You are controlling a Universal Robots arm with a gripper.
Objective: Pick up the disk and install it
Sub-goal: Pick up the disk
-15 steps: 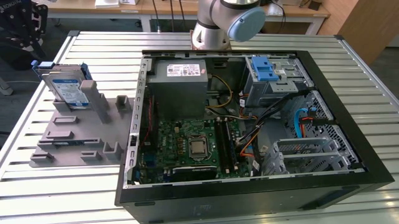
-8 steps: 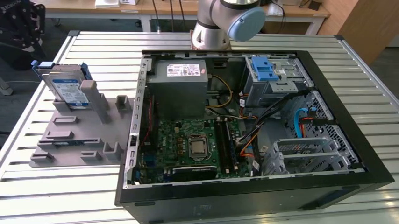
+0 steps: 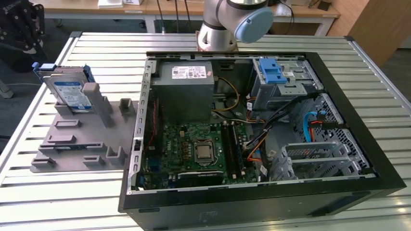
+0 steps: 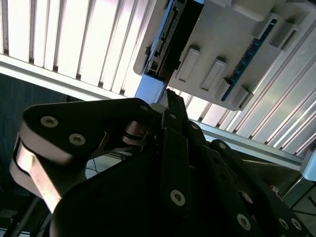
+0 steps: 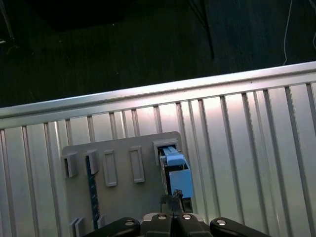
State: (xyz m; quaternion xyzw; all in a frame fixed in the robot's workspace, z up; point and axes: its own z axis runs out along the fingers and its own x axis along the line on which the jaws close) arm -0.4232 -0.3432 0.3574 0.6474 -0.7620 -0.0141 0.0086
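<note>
One disk is seen standing on edge in a slot of the grey holder on the slatted table, at the exterior view's left, well apart from the drive cage inside the open computer case. The disk is judged not yet picked up, and the step in hand is taken to be the approach for the grasp. In the first wrist view the gripper is seen over the blue-framed upper edge of the disk, roughly in line with it, and its claw is pressed together with nothing pinched in it. The same closed tips are seen in the second wrist view, near the connector end of the disk. For the grasp, it is judged that the claw would have to be spread wider than the thin body, set squarely to either side of the flat faces, and lowered without the holder's posts being struck. A straight lift out of the slot would be called for, since a tilted pull could bind the frame. Whether the tips touch the disk or hang apart from it cannot be told. The lower part of the disk is hidden by the holder, the arm is cut off at the exterior view's upper edge, and the inside of the drive cage cannot be made out
</note>
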